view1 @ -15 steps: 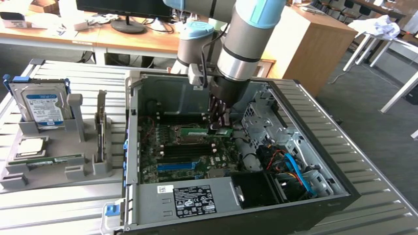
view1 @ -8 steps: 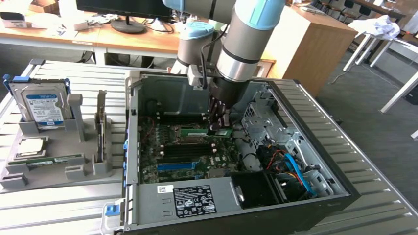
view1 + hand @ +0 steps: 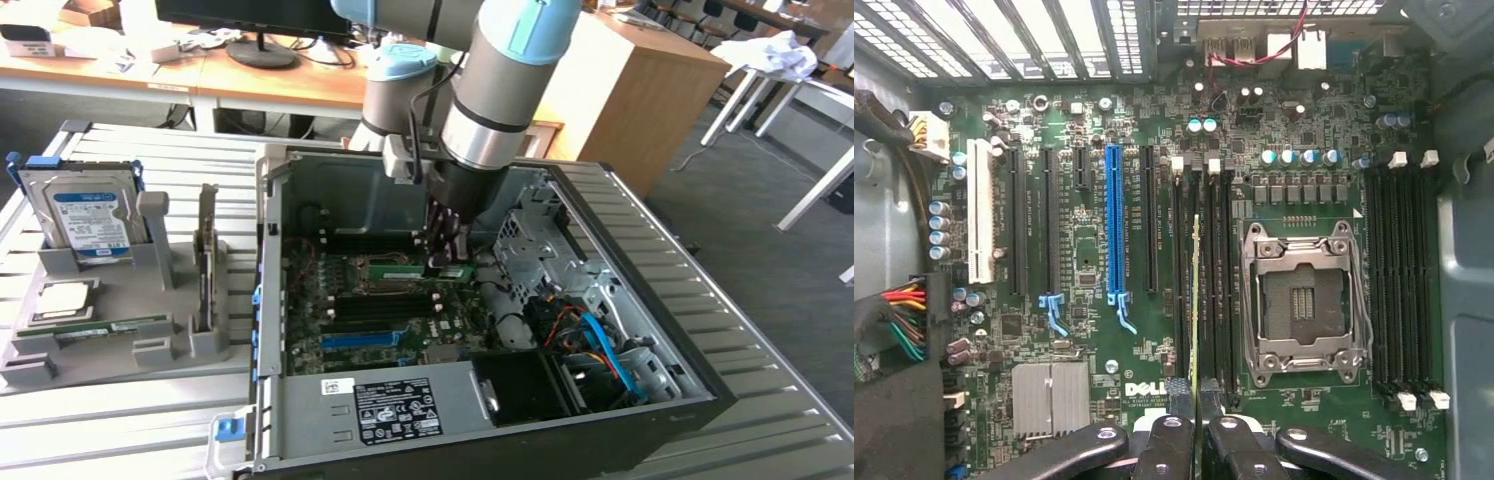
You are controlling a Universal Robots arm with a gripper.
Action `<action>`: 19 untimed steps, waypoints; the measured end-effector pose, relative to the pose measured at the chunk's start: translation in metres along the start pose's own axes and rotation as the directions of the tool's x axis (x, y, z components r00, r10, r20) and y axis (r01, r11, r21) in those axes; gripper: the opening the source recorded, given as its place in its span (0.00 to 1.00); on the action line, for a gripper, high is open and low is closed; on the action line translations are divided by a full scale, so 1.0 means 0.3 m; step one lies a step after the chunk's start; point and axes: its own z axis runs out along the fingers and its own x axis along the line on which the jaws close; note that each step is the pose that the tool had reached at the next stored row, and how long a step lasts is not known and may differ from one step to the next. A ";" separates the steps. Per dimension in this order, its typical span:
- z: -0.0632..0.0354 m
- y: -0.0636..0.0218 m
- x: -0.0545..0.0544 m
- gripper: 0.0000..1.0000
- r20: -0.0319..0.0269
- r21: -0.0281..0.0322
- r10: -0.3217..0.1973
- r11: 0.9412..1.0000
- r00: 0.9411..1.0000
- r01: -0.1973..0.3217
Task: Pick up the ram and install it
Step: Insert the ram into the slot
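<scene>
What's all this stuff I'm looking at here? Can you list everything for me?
computer case: one, dark, lying open on the slatted metal table
motherboard: one, green, inside the case
processor socket: one, silver-framed, empty, on the motherboard
blue slot: one, blue, among the black slots
ram: one stick, green, seen edge-on over the black memory slots beside the socket, held in the gripper
grey holder: one, grey, on the table at the exterior view's left
hard drive: one, silver and blue, upright in the holder
processor chip: one, silver, in the holder
arm: one, grey and light blue, reaching into the case
gripper: one, black, shut on the ram
</scene>
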 end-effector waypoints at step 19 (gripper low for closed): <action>0.023 0.001 0.001 0.13 0.000 0.000 0.000 1.000 1.000 0.000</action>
